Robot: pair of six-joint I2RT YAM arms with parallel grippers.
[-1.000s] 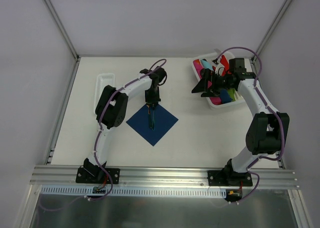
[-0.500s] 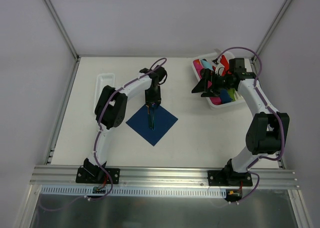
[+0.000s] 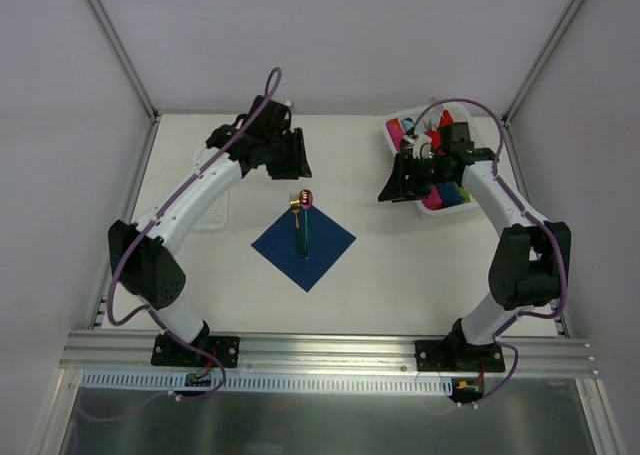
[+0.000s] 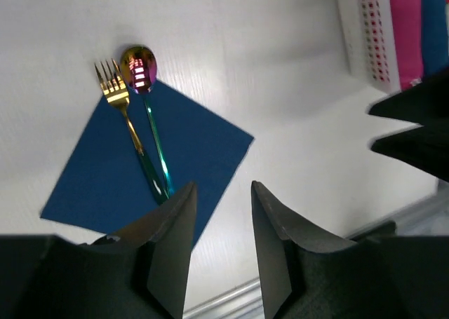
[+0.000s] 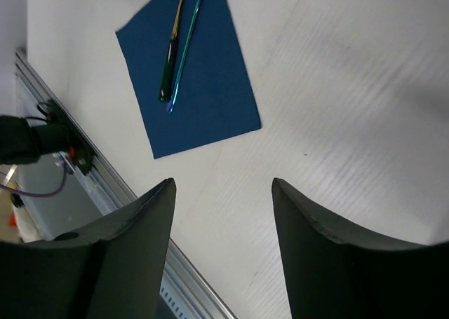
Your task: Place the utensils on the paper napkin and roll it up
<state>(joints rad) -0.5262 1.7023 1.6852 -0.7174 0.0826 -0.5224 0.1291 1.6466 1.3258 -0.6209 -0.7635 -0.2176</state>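
The 2 utensils (image 4: pixel 156 145) lie along the paper napkin (image 4: pixel 203 144), heads past its far corner. The left gripper (image 4: pixel 223 186), beyond that corner, is nearer than the right gripper (image 5: pixel 222 182); both stand partly open, empty.

Napkin (image 3: pixel 328 239): dark navy square, thin, flat, unrolled, set diamond-wise on the worktop (image 3: pixel 400 265) with one corner toward the arm bases. Two utensils lie on it. The fork (image 4: pixel 135 135) has a gold head and a dark green handle. The spoon (image 4: pixel 155 134) has a shiny pink-purple bowl and a teal handle. They lie side by side, nearly parallel, handles close together near the napkin's middle. Both heads overhang its far corner onto bare worktop.
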